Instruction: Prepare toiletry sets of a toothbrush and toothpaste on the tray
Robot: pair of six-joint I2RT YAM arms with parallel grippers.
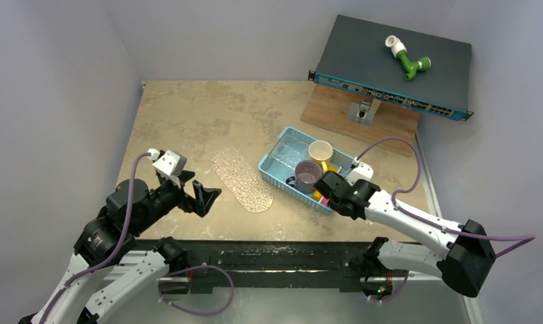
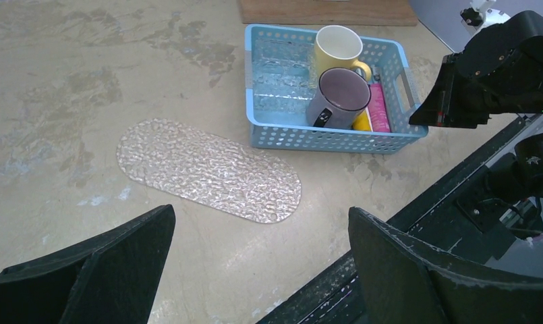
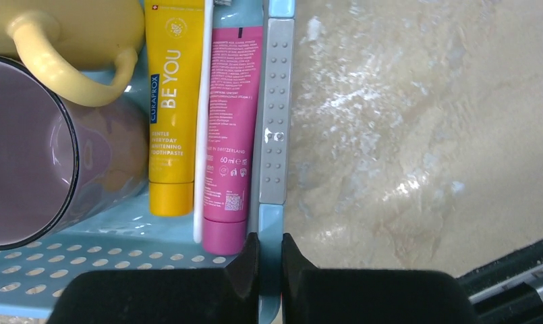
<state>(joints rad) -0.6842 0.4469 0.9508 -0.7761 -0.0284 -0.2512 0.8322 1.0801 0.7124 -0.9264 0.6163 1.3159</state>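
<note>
Tray (image 1: 242,180) lies flat on the surface (image 1: 187,115), just beyond the wide-spread left claw (image 2: 260,219). Right of it, the right claw (image 3: 270,250) pinches the blue basket (image 3: 120,283) by its end wall. Inside, along that wall, lie pink toothpaste (image 3: 231,101), white toothbrush (image 3: 202,135) and yellow toothpaste (image 3: 170,108), then a purple mug (image 3: 25,155) and a yellow mug (image 3: 59,27).

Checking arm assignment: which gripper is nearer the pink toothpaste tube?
Right. The right gripper is shut on the blue basket wall beside the pink toothpaste tube; the left gripper hangs open, the clear tray between it and the basket.
</note>
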